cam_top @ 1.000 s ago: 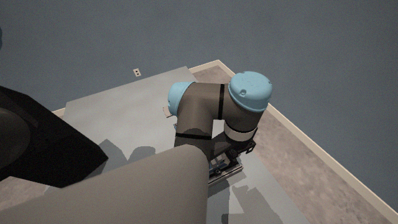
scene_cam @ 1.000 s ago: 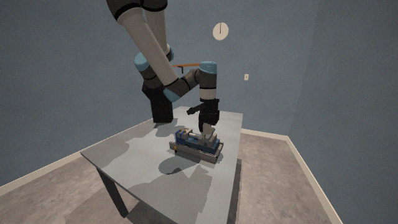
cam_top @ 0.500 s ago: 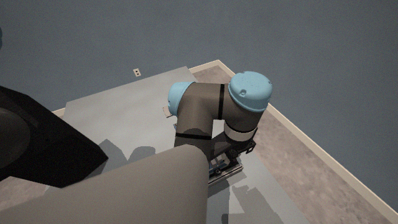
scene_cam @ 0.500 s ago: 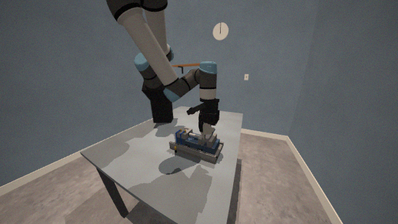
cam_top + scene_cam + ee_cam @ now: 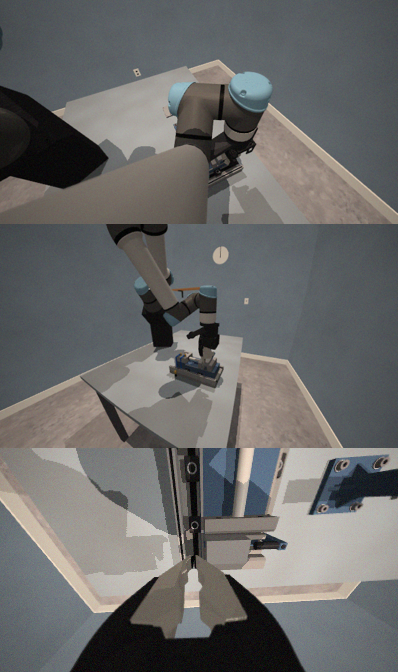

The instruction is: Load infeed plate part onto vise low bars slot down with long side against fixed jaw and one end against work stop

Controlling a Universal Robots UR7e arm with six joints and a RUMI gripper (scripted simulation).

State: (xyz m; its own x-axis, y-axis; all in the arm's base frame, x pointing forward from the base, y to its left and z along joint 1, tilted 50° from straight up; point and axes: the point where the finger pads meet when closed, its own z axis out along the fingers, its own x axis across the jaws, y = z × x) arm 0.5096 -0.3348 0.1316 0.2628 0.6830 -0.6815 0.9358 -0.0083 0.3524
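Wrist view, jaws [image 5: 194,559] [image 5: 208,356] clenched on nothing, blue bracket [image 5: 345,485] visible, wall clock [image 5: 221,255] only in exterior.

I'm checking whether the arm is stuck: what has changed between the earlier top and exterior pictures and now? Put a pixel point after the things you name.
Nothing has visibly moved, and nothing was visibly taken hold of or let go. The gripper [image 5: 205,361] [image 5: 194,556] is still down at the vise [image 5: 196,369] [image 5: 240,524], and the arm keeps its pose.
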